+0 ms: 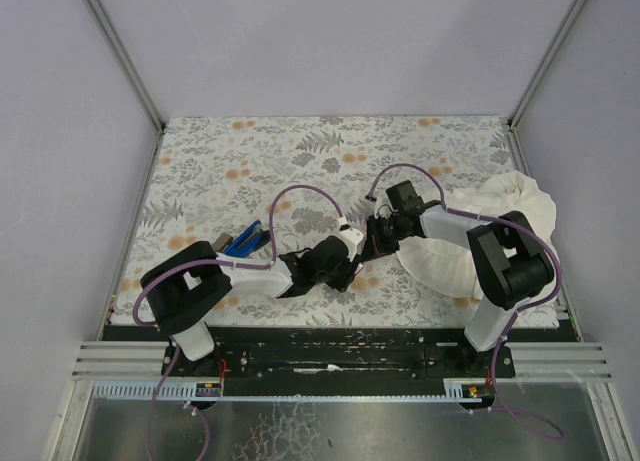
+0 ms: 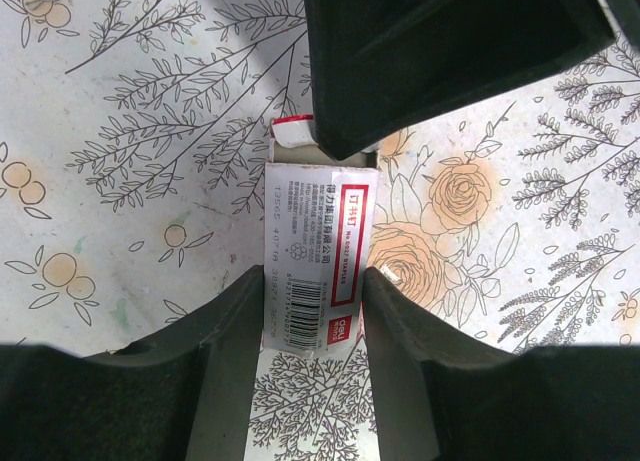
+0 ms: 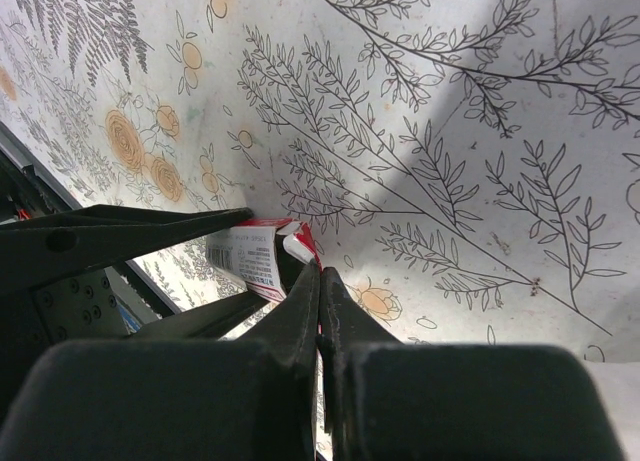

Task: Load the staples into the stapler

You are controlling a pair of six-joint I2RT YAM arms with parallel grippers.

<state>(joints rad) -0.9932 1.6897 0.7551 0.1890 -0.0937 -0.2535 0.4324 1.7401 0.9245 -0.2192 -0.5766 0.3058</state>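
The staples box point(image 2: 320, 251), white with a pink-red label, lies between my left gripper's point(image 2: 313, 277) fingers, which press on both long sides. Its far end is open, with a flap up. My right gripper point(image 3: 320, 273) is shut, its tips at that open end beside the red flap; nothing shows between them. In the right wrist view the box point(image 3: 250, 256) sits just left of the tips. In the top view both grippers meet mid-table, left point(image 1: 350, 271) and right point(image 1: 372, 243). The blue stapler point(image 1: 243, 241) lies to the left by the left arm. The cardboard tray is hidden.
A big white cloth point(image 1: 505, 203) lies bunched at the table's right side under the right arm. The floral table cover point(image 1: 300, 151) stretches to the back. Grey walls and metal posts close in the sides.
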